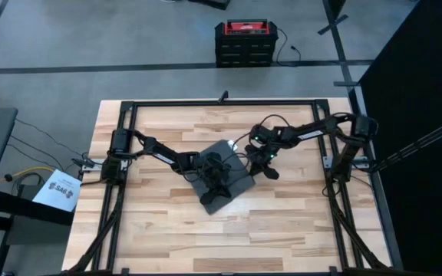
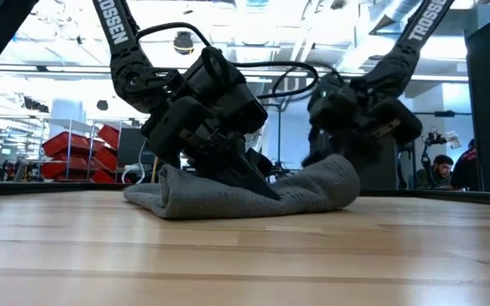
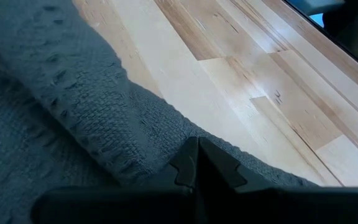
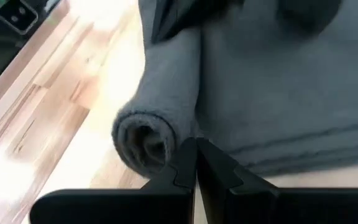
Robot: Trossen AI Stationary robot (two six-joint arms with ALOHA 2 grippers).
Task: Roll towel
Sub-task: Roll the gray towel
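The dark grey towel [image 1: 240, 182] lies at the table's middle, partly rolled. The right wrist view shows the roll's open end [image 4: 143, 140] beside a flat folded part [image 4: 291, 99]. My left gripper [image 3: 197, 158] is shut, with its tips on the roll [image 3: 104, 118] near the towel's middle [image 1: 219, 186]. My right gripper [image 4: 195, 152] is shut at the towel's right edge [image 1: 269, 170], its tips just beside the roll's end. In the low view the towel [image 2: 228, 200] rests on the table, its right end [image 2: 339, 174] humped up. My left gripper presses its shut fingertips [image 3: 219, 167] on the rolled part of the towel [image 3: 148, 155], slanting down from above and from the table's left. The towel stays on the table under it. My right gripper's shut tips stand by the roll's end [image 4: 166, 146]; whether they touch it I cannot tell.
The towel lies on a bare wooden table [image 1: 167, 230] inside a black frame [image 1: 221, 102]. A red and black case [image 1: 244, 42] stands on the floor beyond the far edge. Papers [image 1: 60, 192] lie off the table's left side.
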